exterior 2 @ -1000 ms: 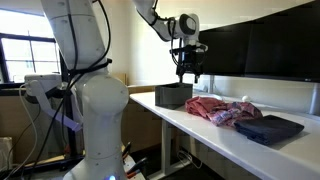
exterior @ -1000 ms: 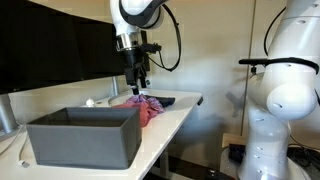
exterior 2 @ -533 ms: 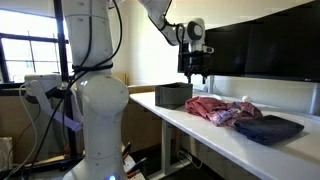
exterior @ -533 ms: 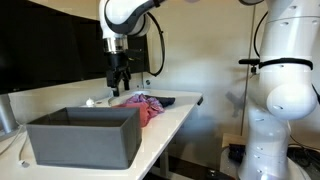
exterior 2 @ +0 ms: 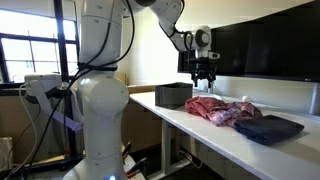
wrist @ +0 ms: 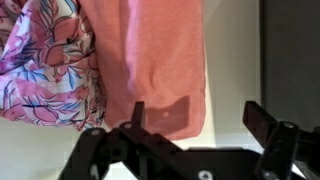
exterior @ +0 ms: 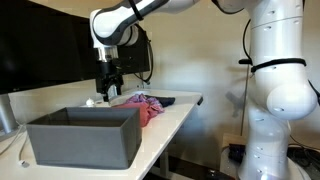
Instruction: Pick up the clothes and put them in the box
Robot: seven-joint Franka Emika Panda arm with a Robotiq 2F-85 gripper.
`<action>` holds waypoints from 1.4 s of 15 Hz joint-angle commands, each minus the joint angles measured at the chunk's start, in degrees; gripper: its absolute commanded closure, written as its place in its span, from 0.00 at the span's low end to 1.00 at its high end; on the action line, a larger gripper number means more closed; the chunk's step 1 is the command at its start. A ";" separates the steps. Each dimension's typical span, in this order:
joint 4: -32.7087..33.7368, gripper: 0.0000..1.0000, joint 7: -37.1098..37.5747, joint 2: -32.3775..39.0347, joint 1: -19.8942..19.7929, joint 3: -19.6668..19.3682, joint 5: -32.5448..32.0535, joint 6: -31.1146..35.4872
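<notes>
A pile of clothes lies on the white table: a pink-red cloth (exterior: 146,107) (exterior 2: 212,108) (wrist: 150,60) and a floral patterned piece (wrist: 40,60). A dark navy garment (exterior 2: 268,127) lies beside them. The dark grey box (exterior: 84,135) (exterior 2: 174,94) stands on the same table, apart from the pile. My gripper (exterior: 106,92) (exterior 2: 205,81) (wrist: 196,118) is open and empty. It hangs above the table over the edge of the pink cloth, between box and pile.
Dark monitors (exterior 2: 270,40) line the wall behind the table. My own white base (exterior: 280,90) stands beside the table. The table's front edge (exterior: 175,130) is close to the box and clothes.
The arm has swung sideways and lowered a little, moving toward the back edge of the clothes pile. The clothes and box have not moved.
</notes>
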 commanded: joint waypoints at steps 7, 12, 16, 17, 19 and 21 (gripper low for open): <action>-2.54 0.00 0.43 -0.07 -2.96 -5.75 -2.01 0.02; -4.16 0.00 -0.33 -0.13 -2.90 -5.95 -1.17 -1.42; -5.93 0.00 -1.98 -1.10 -2.46 -5.09 -0.07 -3.08; -6.36 0.00 -2.42 -1.30 -2.39 -4.87 0.28 -3.70; -7.02 0.00 -3.28 -1.58 -2.35 -4.39 0.63 -4.83; -7.46 0.00 -3.86 -1.60 -2.24 -4.01 0.68 -5.53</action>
